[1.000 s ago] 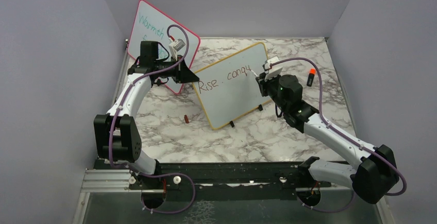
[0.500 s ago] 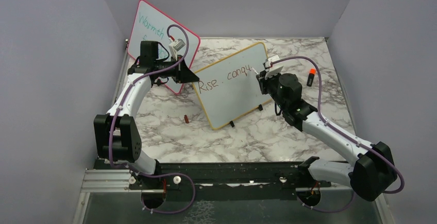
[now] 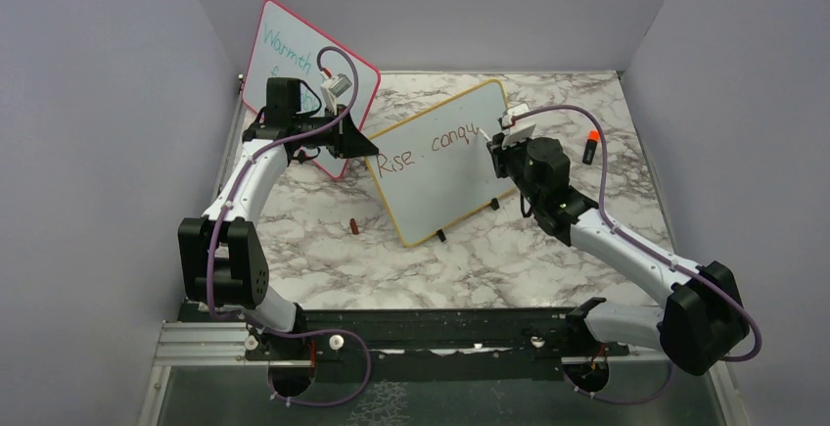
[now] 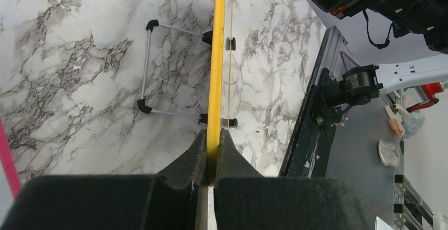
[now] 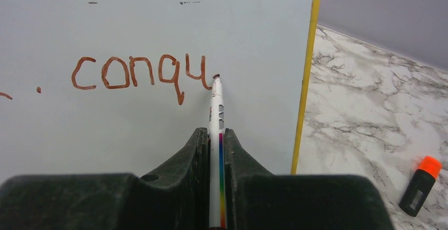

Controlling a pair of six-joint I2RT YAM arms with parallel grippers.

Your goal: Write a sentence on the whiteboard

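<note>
While tight on one whiteboard point(image 3: 442, 196) edge, left tool point(image 4: 212, 137); right tool point(image 5: 215, 134) tight on one marker point(image 5: 216, 100) (sentence point(image 5: 138, 74): two words).

1. Top view – bright, even, diffuse light from above; only faint, soft shadows fall on the marble tabletop point(image 3: 323, 250), and the whiteboard point(image 3: 440, 186) shows flat, even white
2. Right wrist view – the sentence point(image 5: 140, 74) and the marker point(image 5: 215, 98) tip are crisp; the black right tool point(image 5: 215, 132) at the bottom edge is dark and slightly soft
3. Left wrist view: the left tool point(image 4: 212, 135) is near-black, its detail lost; the marble veins beyond are sharp
</note>
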